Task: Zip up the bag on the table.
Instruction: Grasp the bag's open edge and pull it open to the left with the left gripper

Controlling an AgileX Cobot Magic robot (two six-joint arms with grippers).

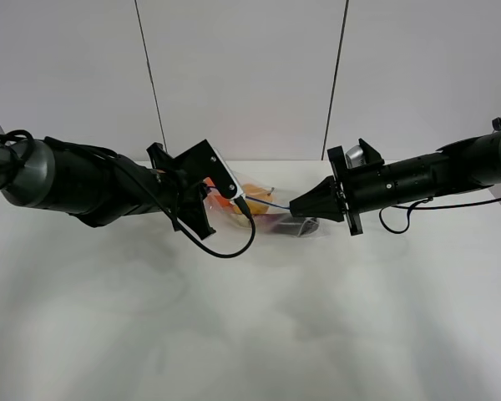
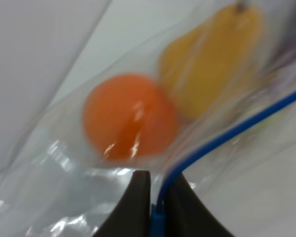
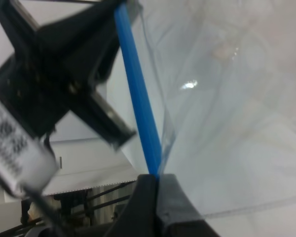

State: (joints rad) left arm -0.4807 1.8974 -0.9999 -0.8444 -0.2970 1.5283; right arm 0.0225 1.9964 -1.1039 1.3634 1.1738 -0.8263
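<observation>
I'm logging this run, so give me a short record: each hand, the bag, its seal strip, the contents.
left hand: shut on seal strip
right hand: shut on seal strip
bag: clear plastic, held between both hands, over the table
seal strip: blue, stretched from hand to hand
contents: orange fruit, yellow pear
zipped: cannot tell

A pale panelled wall (image 1: 242, 75) fills the background, split by two thin dark seams (image 1: 149, 75) running top to bottom. A round orange fruit (image 2: 130, 116) sits just beside a yellow pear (image 2: 212, 59), both blurred.
</observation>
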